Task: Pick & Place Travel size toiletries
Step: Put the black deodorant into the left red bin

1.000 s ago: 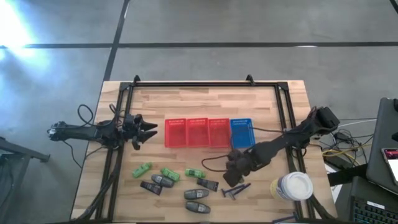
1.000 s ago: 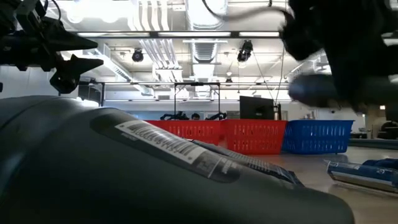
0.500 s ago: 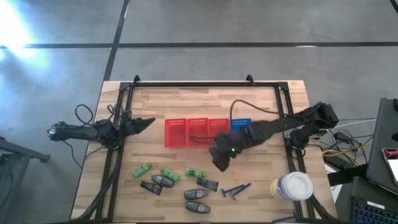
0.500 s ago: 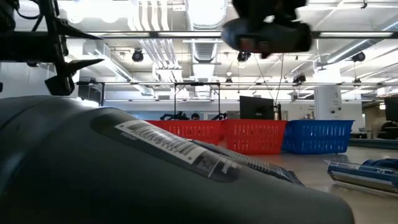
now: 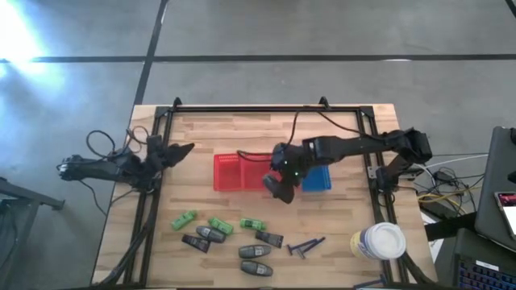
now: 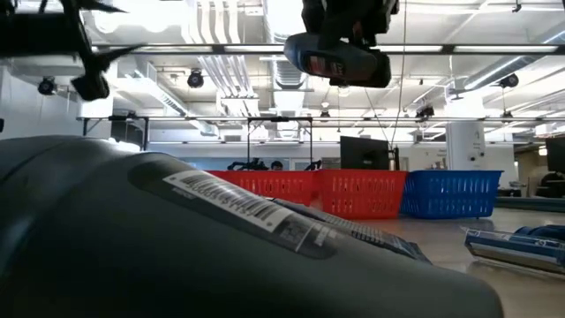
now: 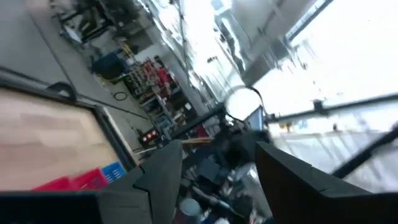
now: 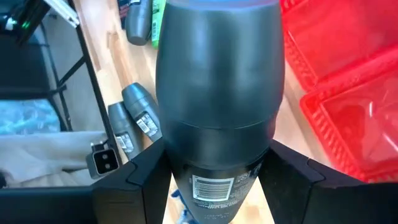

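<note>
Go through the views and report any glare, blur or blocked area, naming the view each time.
High view: bright glare on the floor at the upper left corner; the table is evenly lit. Low view: a grey container right at the lens fills the lower half, out of focus. Left wrist view: tilted and smeared, washed out by bright light. Right wrist view: the held grey container blocks the centre.

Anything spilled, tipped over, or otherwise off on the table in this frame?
Nothing stands out. The right gripper carries a grey container above the red baskets; the other toiletries lie loose on the table, and the yellow jar stands upright.
</note>
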{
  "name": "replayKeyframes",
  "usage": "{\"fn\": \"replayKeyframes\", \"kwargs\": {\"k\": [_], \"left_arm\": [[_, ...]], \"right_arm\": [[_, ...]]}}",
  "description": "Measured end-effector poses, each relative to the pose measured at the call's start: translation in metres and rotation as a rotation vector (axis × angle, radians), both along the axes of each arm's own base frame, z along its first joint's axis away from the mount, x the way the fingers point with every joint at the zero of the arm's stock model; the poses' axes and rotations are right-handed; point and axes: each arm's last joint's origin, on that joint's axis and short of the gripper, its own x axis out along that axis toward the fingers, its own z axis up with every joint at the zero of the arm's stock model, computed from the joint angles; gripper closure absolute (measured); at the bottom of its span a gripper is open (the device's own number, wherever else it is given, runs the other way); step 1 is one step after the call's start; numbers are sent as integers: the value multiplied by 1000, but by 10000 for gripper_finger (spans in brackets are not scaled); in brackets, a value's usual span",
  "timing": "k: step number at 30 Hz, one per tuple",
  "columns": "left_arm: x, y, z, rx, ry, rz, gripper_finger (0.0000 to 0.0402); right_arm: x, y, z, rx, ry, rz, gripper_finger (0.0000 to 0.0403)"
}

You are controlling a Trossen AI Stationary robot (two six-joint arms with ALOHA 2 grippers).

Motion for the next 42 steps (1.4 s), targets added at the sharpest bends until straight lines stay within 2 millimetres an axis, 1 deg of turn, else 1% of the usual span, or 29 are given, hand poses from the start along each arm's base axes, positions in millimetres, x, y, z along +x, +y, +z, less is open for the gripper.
{"fn": "replayKeyframes", "kwargs": {"k": [3, 5, 8, 11, 14, 15, 16, 18, 19, 21, 23, 26, 28, 32, 34, 39, 42], "left_arm": [[8, -2, 20, 70, 120, -49, 195], [19, -5, 29, 120, 271, -99, 195], [45, -11, 39, 248, 507, -198, 195], [78, -17, 51, 422, 637, -288, 195], [111, -21, 63, 608, 755, -332, 195], [121, -22, 63, 672, 812, -351, 195], [129, -23, 65, 738, 868, -374, 195], [144, -23, 83, 853, 906, -373, 195], [150, -21, 89, 889, 936, -362, 195], [158, -14, 94, 897, 1027, -372, 195], [167, -4, 102, 869, 1012, -425, 195], [171, 15, 120, 815, 875, -526, 195], [172, 29, 125, 797, 795, -598, 195], [175, 55, 119, 767, 769, -626, 195], [176, 64, 117, 753, 738, -655, 195], [196, 70, 100, 739, 705, -737, 195], [206, 73, 94, 746, 676, -758, 195]], "right_arm": [[1, -13, -2, -5, -17, 26, 209], [2, -22, -1, -1, -33, 41, 209], [1, -35, 0, 9, -59, 62, 207], [0, -45, 0, 25, -78, 81, 204], [-1, -50, 1, 30, -80, 71, 203], [-1, -51, 1, 34, -80, 70, 203], [-1, -51, 0, 38, -79, 74, 204], [-1, -53, 1, 40, -79, 72, 205], [-1, -53, 1, 38, -80, 69, 205], [-1, -53, 1, 15, -84, 61, 204], [-1, -53, 1, -6, -84, 63, 201], [0, -53, 1, -26, -94, 84, 200], [0, -52, 1, -34, -99, 96, 201], [0, -52, 2, -62, -108, 101, 204], [0, -52, 2, -70, -110, 105, 203], [0, -52, 2, -74, -112, 109, 200], [0, -52, 2, -91, -109, 102, 202]]}}
